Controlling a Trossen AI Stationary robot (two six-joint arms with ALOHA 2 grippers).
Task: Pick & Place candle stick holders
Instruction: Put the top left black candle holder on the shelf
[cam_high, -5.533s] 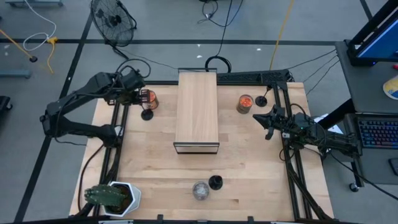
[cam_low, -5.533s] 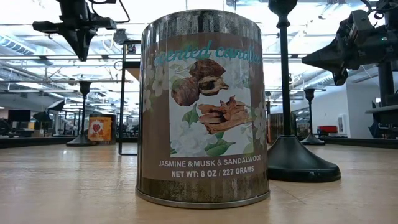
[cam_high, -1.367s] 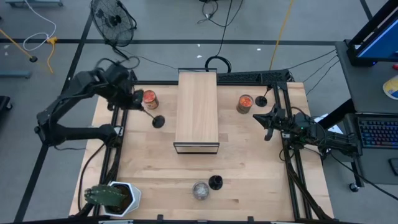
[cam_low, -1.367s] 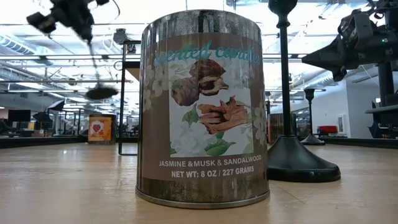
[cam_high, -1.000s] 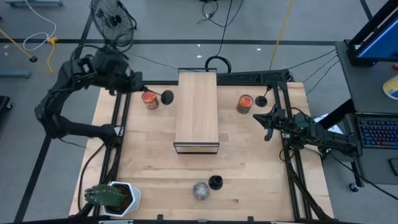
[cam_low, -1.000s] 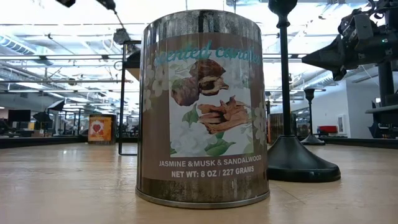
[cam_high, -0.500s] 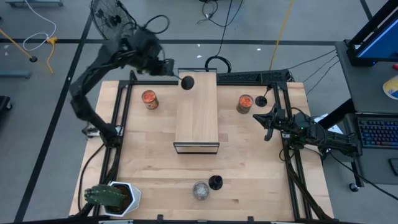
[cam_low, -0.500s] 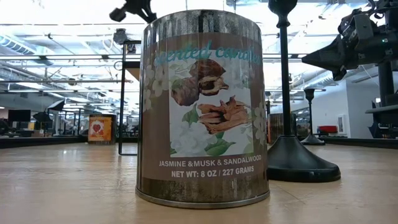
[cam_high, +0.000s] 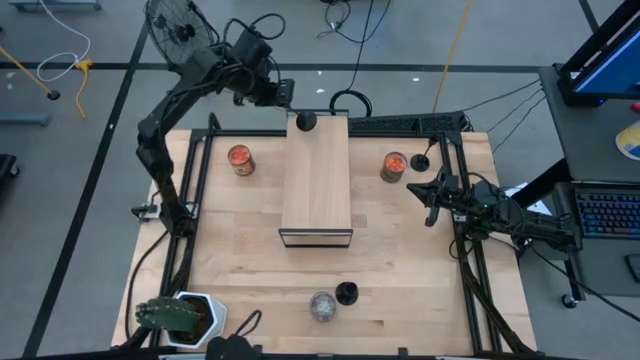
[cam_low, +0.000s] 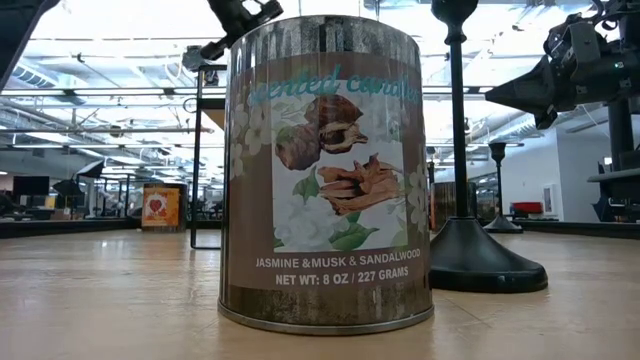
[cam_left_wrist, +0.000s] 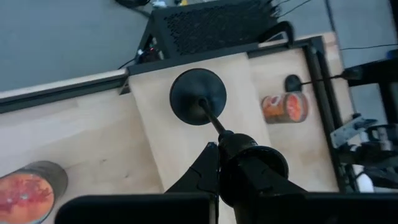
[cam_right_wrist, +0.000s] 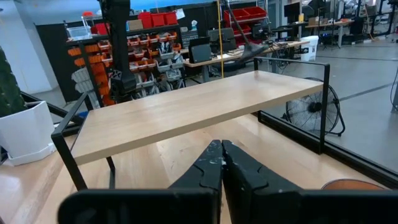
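One candle stick holder (cam_left_wrist: 199, 98) hangs from my left gripper (cam_left_wrist: 219, 144), clamped by its stem above the far end of the wooden shelf (cam_high: 316, 175). I should lower it slowly and level, then release. My right gripper (cam_right_wrist: 221, 160) waits closed, empty, at the right side.

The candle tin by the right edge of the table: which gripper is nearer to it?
Right. The right gripper waits just beside the tin, toward the table's right edge. The left gripper is across the wooden shelf, holding a candlestick holder over its far end.
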